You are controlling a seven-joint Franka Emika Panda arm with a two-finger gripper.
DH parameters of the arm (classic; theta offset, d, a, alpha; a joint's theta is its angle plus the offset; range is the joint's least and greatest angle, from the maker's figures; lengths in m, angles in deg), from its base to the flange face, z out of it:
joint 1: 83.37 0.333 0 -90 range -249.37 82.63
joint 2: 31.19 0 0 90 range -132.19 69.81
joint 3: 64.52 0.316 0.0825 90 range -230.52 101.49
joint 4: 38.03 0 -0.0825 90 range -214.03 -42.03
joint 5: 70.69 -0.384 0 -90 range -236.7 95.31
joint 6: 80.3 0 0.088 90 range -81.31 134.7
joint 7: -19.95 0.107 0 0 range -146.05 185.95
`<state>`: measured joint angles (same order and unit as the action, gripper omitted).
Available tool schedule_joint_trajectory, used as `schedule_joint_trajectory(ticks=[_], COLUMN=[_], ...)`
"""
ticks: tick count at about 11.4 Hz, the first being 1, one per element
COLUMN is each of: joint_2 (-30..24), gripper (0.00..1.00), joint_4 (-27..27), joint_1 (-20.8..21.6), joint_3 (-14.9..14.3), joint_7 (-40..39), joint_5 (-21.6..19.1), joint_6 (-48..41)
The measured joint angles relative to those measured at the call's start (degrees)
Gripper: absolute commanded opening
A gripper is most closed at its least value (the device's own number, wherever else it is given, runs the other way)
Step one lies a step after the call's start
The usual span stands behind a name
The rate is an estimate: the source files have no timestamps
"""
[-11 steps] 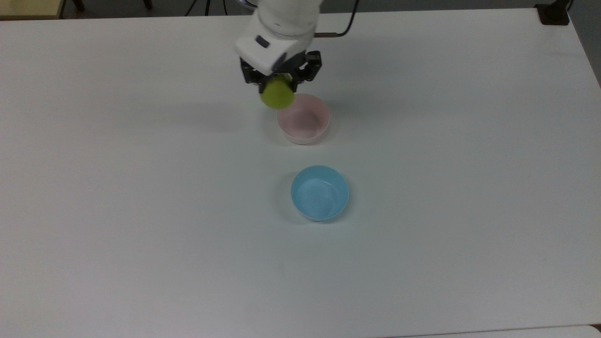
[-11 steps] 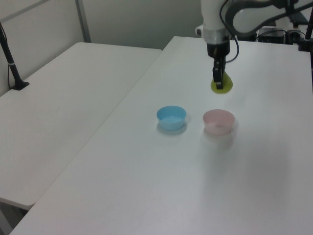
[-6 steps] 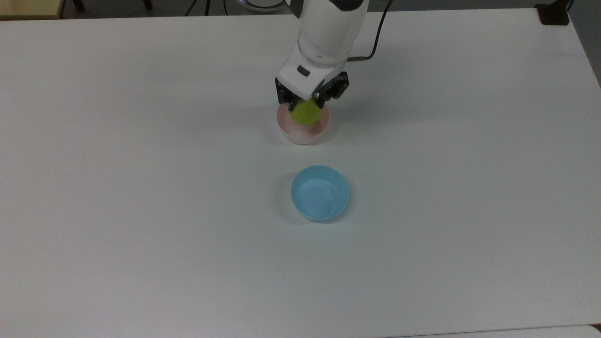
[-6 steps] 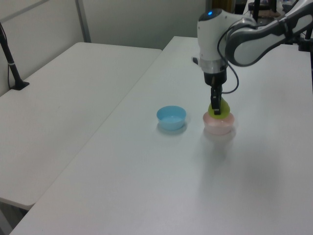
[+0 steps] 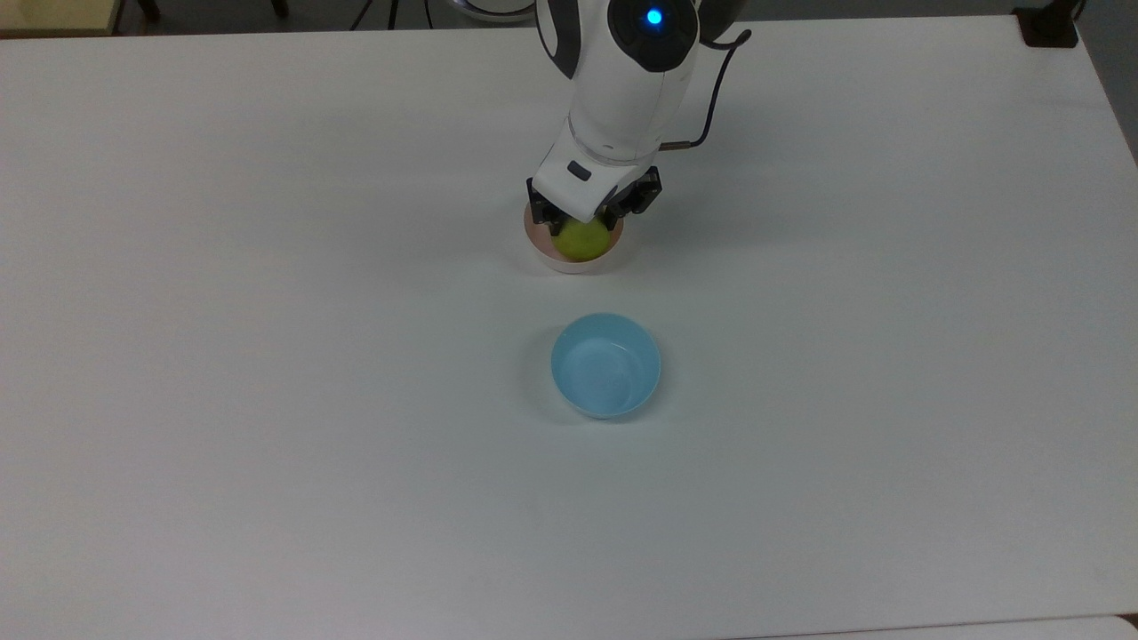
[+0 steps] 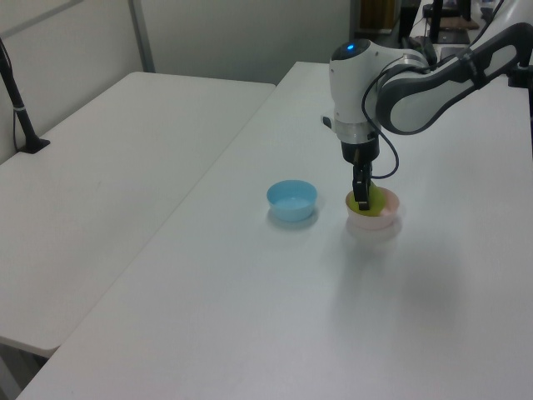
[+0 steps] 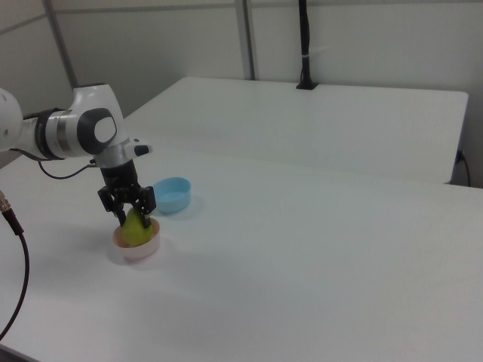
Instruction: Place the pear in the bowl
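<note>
— Pear (image 5: 581, 240) placement, top view: how far along?

— Nearly done, by the look of it. The fruit sits within the rim of the pink bowl (image 5: 556, 260), low inside the walls. The pincer (image 5: 582, 222) hangs directly over it, its black fingers (image 5: 540, 211) flanking the fruit on either side. The blue bowl (image 5: 605, 364) stands apart on the white bench (image 5: 267, 356), nearer the camera, with nothing in it.

— Left view?

— The arm reaches straight down into the pink bowl (image 6: 374, 218). The pear (image 6: 372, 199) shows as a green patch beside the pincer (image 6: 360, 200), at rim height or just under. The blue bowl (image 6: 291, 200) is to the left view's left of it.

— Right view?

— Clearest one. The pear (image 7: 135, 228) stands upright in the bowl (image 7: 136, 246), narrow end up, and the pincer (image 7: 128, 214) pinches it near the top.

— So what remains?

— Judged from this, the release and the withdrawal upward. Whether the fruit's base already rests on the bowl's floor cannot be told.
</note>
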<state>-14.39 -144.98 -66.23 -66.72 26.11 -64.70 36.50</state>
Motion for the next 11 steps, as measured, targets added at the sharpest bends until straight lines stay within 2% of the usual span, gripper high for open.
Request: schedule_joint_trajectory(ticks=[1, 5, 8, 11], joint_2=[0.0, -1.1, -6.0, -11.6], gripper=[1.0, 1.0, 1.0, 1.0], joint_4=[0.0, 0.4, 4.1, 7.0], joint_1=[0.0, -0.1, -1.4, -6.2], joint_3=[0.0, -0.1, -0.9, -1.2], joint_7=[0.0, 0.4, 1.4, 1.4], joint_5=[0.0, 0.0, 0.0, 0.0], joint_6=[0.0, -2.1, -8.9, -14.0])
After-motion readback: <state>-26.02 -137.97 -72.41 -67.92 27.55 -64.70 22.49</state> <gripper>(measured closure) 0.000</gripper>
